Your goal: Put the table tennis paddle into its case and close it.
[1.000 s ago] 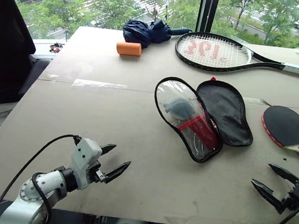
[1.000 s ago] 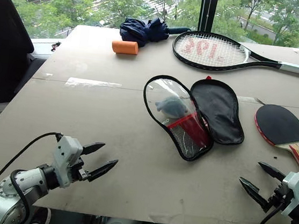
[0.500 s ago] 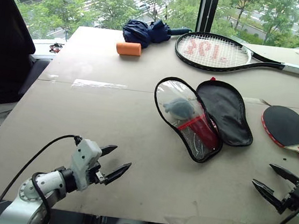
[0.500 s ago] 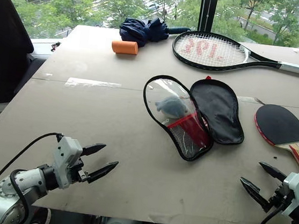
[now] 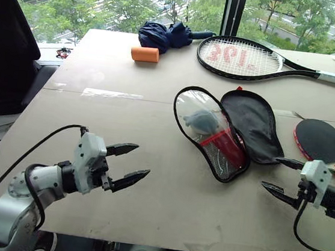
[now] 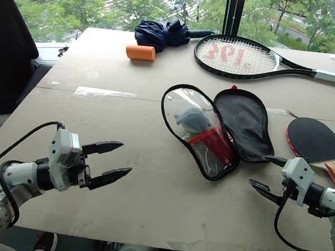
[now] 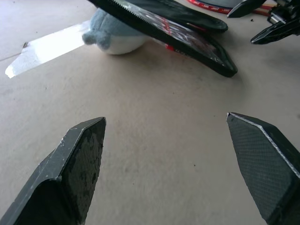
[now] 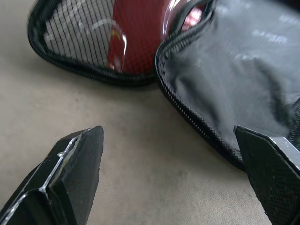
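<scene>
Beside the unzipped case [image 5: 230, 132], both hands (left [image 5: 128, 164], right [image 5: 280, 175]) gape empty.

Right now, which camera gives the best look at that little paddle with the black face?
The left eye view: the table tennis paddle lies flat on the table with almost its whole black face showing. The right eye view shows much the same. The left wrist view catches just a red sliver of its edge, behind the case.
</scene>
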